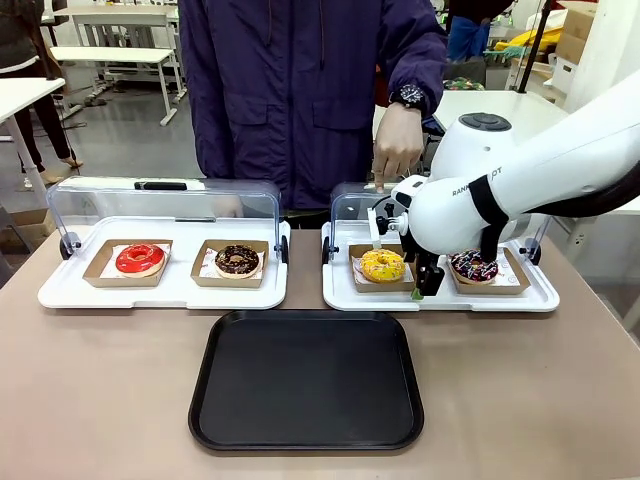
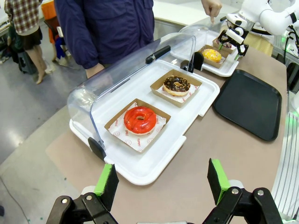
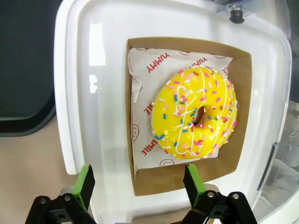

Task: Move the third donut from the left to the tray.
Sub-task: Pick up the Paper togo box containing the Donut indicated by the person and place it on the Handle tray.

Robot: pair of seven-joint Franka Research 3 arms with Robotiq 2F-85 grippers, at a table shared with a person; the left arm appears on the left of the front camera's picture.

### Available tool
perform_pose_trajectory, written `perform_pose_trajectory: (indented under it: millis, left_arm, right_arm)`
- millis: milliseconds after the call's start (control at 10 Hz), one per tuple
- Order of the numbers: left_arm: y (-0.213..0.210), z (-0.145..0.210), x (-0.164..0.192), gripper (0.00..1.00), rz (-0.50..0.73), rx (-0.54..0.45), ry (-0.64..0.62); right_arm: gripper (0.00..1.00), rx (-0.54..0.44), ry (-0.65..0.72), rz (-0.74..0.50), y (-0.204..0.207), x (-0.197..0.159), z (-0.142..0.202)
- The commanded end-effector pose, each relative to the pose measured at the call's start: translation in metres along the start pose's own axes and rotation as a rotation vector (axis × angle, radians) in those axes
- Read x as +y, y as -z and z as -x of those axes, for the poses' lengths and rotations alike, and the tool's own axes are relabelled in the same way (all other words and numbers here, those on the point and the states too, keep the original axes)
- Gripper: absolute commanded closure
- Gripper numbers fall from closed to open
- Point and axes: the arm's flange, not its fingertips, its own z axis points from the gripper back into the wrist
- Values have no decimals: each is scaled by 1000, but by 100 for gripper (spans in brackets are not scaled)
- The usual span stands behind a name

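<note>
Table point(image 1: 100, 400) front edge carries the bare tray point(image 1: 305, 385), while the donut point(image 3: 196, 114) sits ungrasped in its holder point(image 3: 240, 140) under the wide-open right gripper point(image 3: 138, 173), so pickup and transfer remain.

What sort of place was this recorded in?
Probably a robotics lab or workshop staged as a bakery counter: the yellow donut sits in a lidded white tray, a white robot arm reaches over it, and worktables and boxes stand behind.
</note>
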Motion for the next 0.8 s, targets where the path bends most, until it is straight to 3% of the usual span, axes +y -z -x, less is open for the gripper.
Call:
perform_pose_trajectory:
  millis: [0,700]
  left_arm:
    - [-1,-1,-1,0,5,4,10]
    - [-1,-1,-1,0,5,4,10]
  right_arm:
    - [0,28,26,34,7,-2,-2]
    - [0,33,34,34,18,-8,1]
